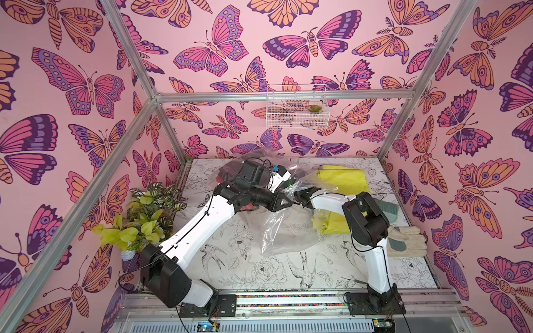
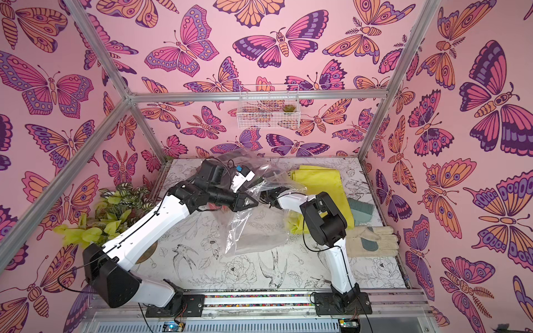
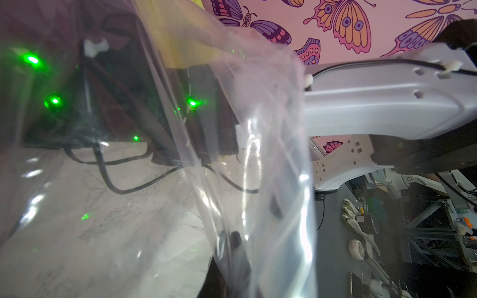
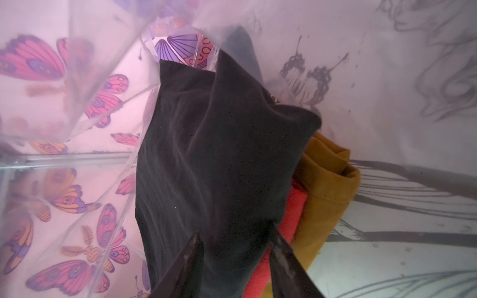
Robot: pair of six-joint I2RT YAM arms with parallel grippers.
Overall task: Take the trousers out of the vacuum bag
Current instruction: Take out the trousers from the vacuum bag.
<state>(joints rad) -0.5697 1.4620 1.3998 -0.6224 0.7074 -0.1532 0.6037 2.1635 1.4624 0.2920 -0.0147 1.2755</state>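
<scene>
In both top views the vacuum bag [image 1: 288, 233] [image 2: 253, 233] fills the middle of the frame. Its upper part is lifted off the desk [image 1: 259, 276] [image 2: 202, 259] and its lower edge rests crumpled on the printed surface.

The left gripper [image 1: 287, 201] [image 2: 251, 203] reaches in from the lower left. Its fingers [image 3: 233, 243] are pinched tight on a fold of the plastic, and the bag hangs from them.

The right arm [image 1: 326, 199] comes up from the lower right and passes into the bag, with film draped closely over its wrist. In the right wrist view the right gripper [image 4: 236, 229] is inside the bag. Its fingers are parted to a middling gap and the near edge of the black trousers [image 4: 219, 154] lies between them. Whether they press the cloth cannot be told.

The red trousers [image 4: 291, 219] touch the black pair, and the mustard trousers [image 4: 325, 185] lie just beside the red. All three are within the bag, whose walls close in on either side.

The yellow trousers [image 1: 343, 178] [image 2: 317, 180] lie outside the bag at the upper right of the desk, near its back edge and partly under the right arm. Pale gloves [image 1: 406, 240] [image 2: 372, 240] sit at the right edge, and a plant [image 1: 144, 213] crowds the left edge. Bare desk runs across the lower part of the frame between the bag's edge and the front rail [image 1: 288, 299].
</scene>
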